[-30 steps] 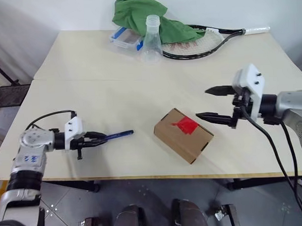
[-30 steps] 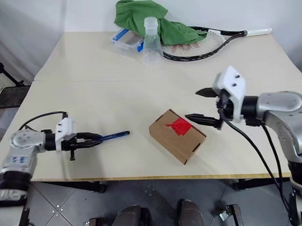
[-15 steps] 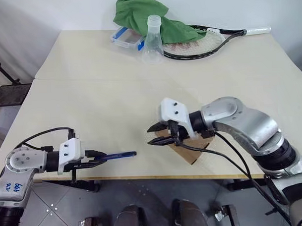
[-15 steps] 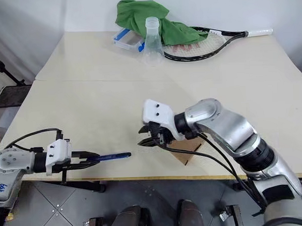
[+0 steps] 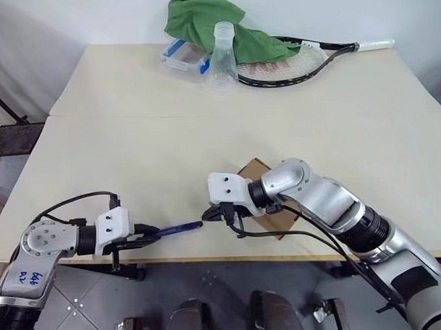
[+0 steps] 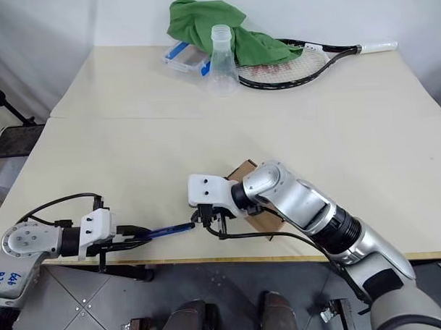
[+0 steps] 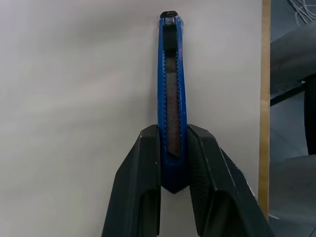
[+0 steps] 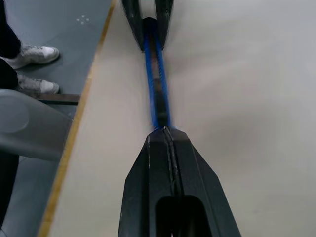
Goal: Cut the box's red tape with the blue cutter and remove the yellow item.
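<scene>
While the left end effector (image 5: 145, 234) pinches the slim ribbed blue plastic cutter (image 5: 178, 228) by its front over the smooth pale desk (image 5: 133, 153), the right end effector (image 5: 209, 213), fingers pressed together, meets its rear; the brown cardboard box (image 5: 254, 169) sits just behind.

- One blue cutter (image 5: 181, 227) near the worktop's (image 5: 133, 153) front edge.
- One brown box (image 5: 258, 169), mostly hidden.
- Far side: one green cloth (image 5: 201, 21), one clear flask (image 5: 222, 56), one racket (image 5: 304, 57), one clear container (image 5: 185, 55).
</scene>
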